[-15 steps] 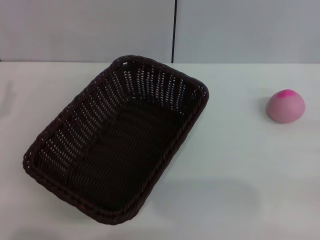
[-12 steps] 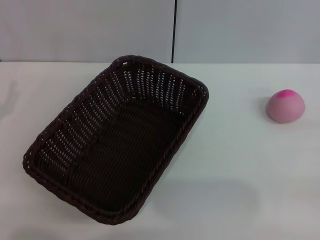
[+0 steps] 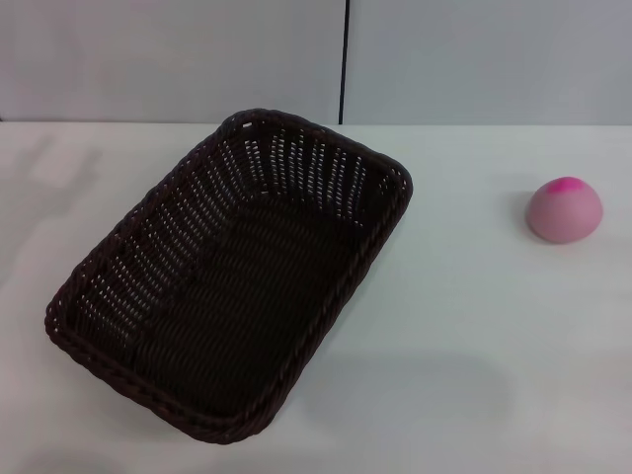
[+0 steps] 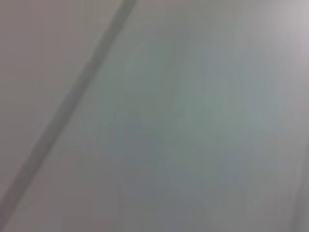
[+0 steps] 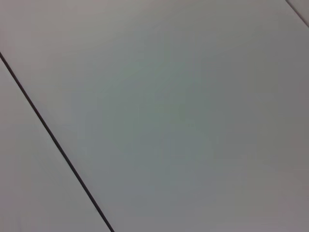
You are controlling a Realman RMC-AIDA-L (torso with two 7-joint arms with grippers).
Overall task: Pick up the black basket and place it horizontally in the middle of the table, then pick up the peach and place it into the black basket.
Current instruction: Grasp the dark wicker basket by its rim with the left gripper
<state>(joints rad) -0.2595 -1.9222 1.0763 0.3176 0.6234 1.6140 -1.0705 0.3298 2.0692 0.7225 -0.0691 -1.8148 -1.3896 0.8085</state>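
The black basket (image 3: 229,276) lies on the white tabletop (image 3: 474,336) in the left and centre of the head view, set on a diagonal: one short end points toward the upper centre of the frame, the other toward the lower left. It is empty, mouth up. The peach (image 3: 564,209) sits well apart from it at the right edge of the frame, magenta tip upward.

My right pincer does not show in any view. The head view holds no arm, and both wrist views show only plain pale panels with a dark seam, but my left pincer is open, though I cannot tell how far, and holds nothing. I cannot tell how far the right one is open or whether it holds anything.

The step in hand looks to be the first one: taking hold of the basket. A sound approach would be to come down over the braided rim on one long side, with one finger inside the sloping wall and one outside, near the middle of that side so the basket does not swing when lifted. It then needs turning until its long sides run across the frame, and setting down centrally. The open weave may snag a fingertip, so the rim is the safer hold.
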